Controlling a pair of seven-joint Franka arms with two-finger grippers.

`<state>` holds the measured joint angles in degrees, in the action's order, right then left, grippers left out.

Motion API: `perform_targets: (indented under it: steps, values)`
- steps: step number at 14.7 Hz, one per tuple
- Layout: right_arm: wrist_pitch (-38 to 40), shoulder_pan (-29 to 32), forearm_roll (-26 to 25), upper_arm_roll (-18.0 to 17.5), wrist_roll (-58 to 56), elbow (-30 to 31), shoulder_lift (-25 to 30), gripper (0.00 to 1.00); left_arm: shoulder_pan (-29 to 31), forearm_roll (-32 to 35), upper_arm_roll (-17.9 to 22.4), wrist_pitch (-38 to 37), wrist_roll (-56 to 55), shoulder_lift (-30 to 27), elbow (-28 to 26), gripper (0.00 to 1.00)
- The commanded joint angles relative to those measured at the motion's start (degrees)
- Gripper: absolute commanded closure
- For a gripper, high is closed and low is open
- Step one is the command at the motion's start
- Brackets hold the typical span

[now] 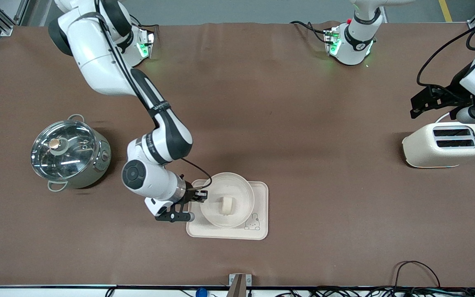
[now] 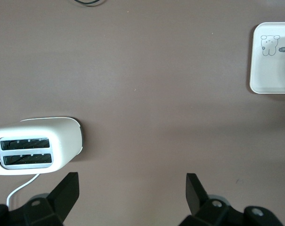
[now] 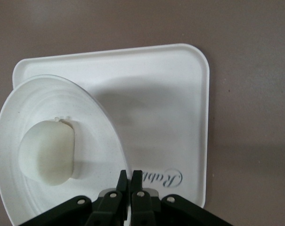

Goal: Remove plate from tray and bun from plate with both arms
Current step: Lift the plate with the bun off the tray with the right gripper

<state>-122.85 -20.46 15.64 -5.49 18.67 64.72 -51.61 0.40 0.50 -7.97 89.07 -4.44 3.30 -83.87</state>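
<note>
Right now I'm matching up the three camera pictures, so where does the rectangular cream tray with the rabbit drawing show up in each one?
Front view: the rectangular cream tray lies low in the middle, under the round plate.
Left wrist view: only one corner of it, with the rabbit drawing, shows at the right edge.
Right wrist view: it fills most of the picture, above the right gripper, whose fingers are shut on the plate's rim.
Shared landmark: the round plate.
</note>
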Motion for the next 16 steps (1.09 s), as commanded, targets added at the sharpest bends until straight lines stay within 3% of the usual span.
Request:
perform_targets:
  steps: [1,3,7,10,12,14,16]
  values:
    - [5.41,1.21,1.68,-1.89,-1.00,2.08,3.53,0.99,0.12,0.82,-0.11,-1.00,0.58,0.39,1.17,0.00]
    - [7.53,2.17,1.68,-4.86,-1.88,3.21,4.76,0.99,0.21,0.82,-0.11,-1.00,0.66,0.39,1.17,0.00]
    - [6.75,3.58,1.68,-8.56,-6.01,13.03,10.02,1.00,0.21,0.82,-0.11,-1.00,0.66,0.39,1.17,0.00]
    - [-2.00,3.49,1.77,-8.92,-11.18,26.37,15.73,1.00,0.21,0.82,-0.11,-1.00,0.66,0.39,1.17,0.00]
    - [-10.26,3.67,1.77,-11.28,-13.05,33.77,16.72,1.00,0.21,0.82,-0.11,-1.00,0.66,0.39,1.17,0.00]
    - [-18.52,3.32,1.77,-12.78,-13.05,37.83,16.37,1.00,0.21,0.82,-0.11,-1.00,0.66,0.39,1.08,0.00]
    - [-21.02,3.41,1.77,-13.05,-13.22,39.34,16.02,1.00,0.21,0.82,-0.11,-1.09,0.66,0.39,1.08,0.00]
